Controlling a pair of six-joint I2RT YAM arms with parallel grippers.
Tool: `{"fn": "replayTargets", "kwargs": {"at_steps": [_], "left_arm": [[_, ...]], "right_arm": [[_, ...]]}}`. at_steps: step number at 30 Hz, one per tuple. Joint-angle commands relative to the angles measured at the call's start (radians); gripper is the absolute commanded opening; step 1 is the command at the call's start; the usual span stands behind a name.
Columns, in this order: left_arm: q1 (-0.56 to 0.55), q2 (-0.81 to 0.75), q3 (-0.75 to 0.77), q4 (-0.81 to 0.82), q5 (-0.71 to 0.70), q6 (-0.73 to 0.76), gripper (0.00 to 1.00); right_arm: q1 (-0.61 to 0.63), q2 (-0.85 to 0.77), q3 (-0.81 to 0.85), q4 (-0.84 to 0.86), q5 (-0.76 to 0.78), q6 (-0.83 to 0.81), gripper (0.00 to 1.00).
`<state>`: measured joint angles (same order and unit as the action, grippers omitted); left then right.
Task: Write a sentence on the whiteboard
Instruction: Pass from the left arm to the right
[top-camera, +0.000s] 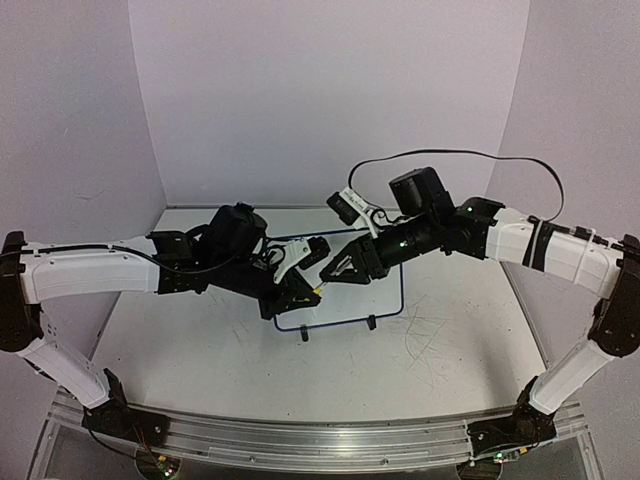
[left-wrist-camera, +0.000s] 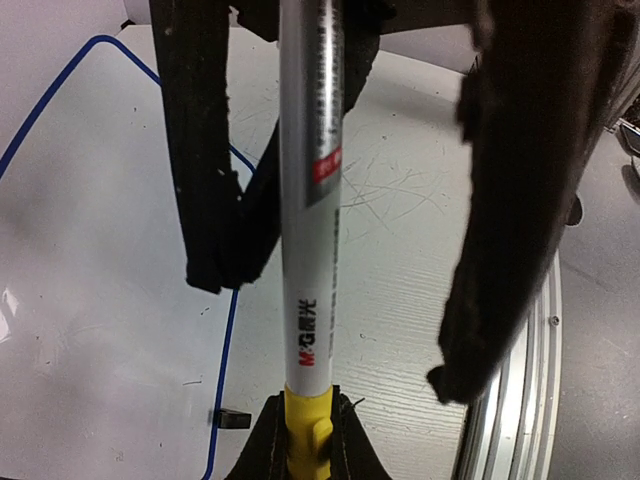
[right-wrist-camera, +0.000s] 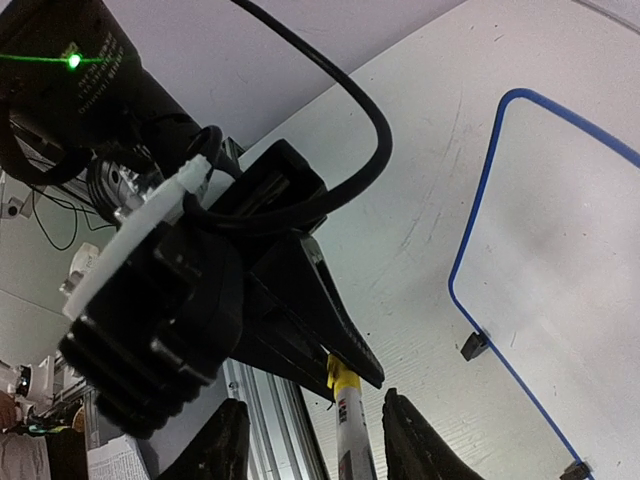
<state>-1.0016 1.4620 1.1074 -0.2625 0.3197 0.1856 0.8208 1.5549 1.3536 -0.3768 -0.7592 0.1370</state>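
My left gripper (top-camera: 312, 291) (left-wrist-camera: 308, 425) is shut on the yellow cap end of a silver-white marker (left-wrist-camera: 310, 250) and holds it in the air in front of the whiteboard (top-camera: 378, 295). My right gripper (top-camera: 333, 272) (right-wrist-camera: 312, 402) straddles the marker barrel (right-wrist-camera: 350, 445), and its fingers (left-wrist-camera: 210, 200) stand apart from the barrel on both sides. The whiteboard has a thin blue rim and stands upright behind both grippers; it is at the left in the left wrist view (left-wrist-camera: 100, 250) and at the right in the right wrist view (right-wrist-camera: 560, 250). No sentence shows on the visible board.
Two black clip feet (top-camera: 304, 335) (top-camera: 371, 322) sit on the board's bottom rim. Grey scratch marks (top-camera: 430, 330) cover the tabletop right of the board. An aluminium rail (top-camera: 320, 435) runs along the near edge. A black cable (top-camera: 450, 155) loops above the right arm.
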Motion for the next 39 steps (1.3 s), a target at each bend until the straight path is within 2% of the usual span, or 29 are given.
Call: {"fn": "replayTargets", "kwargs": {"at_steps": [1, 6, 17, 23, 29, 37, 39], "left_arm": [[-0.005, 0.005, 0.065, -0.037, 0.024, 0.023, 0.00], [-0.012, 0.009, 0.070, -0.070, 0.040, 0.026, 0.00], [-0.017, 0.001, 0.067, -0.086, 0.029, 0.034, 0.00], [-0.017, -0.003, 0.060, -0.103, 0.026, 0.038, 0.00], [-0.017, -0.008, 0.058, -0.108, 0.035, 0.038, 0.00], [-0.017, -0.009, 0.057, -0.109, 0.040, 0.040, 0.00], [-0.017, -0.008, 0.057, -0.109, 0.041, 0.038, 0.00]], "right_arm": [[0.007, 0.031, 0.083, -0.109, -0.029, -0.083, 0.43], [0.007, 0.057, 0.121, -0.187, -0.025, -0.126, 0.40], [0.008, 0.102, 0.168, -0.259, -0.061, -0.189, 0.14], [0.008, 0.098, 0.164, -0.277, -0.061, -0.206, 0.13], [0.009, 0.111, 0.174, -0.283, -0.096, -0.214, 0.05], [0.009, 0.129, 0.182, -0.287, -0.111, -0.218, 0.08], [0.009, 0.130, 0.182, -0.287, -0.109, -0.220, 0.04]]}}
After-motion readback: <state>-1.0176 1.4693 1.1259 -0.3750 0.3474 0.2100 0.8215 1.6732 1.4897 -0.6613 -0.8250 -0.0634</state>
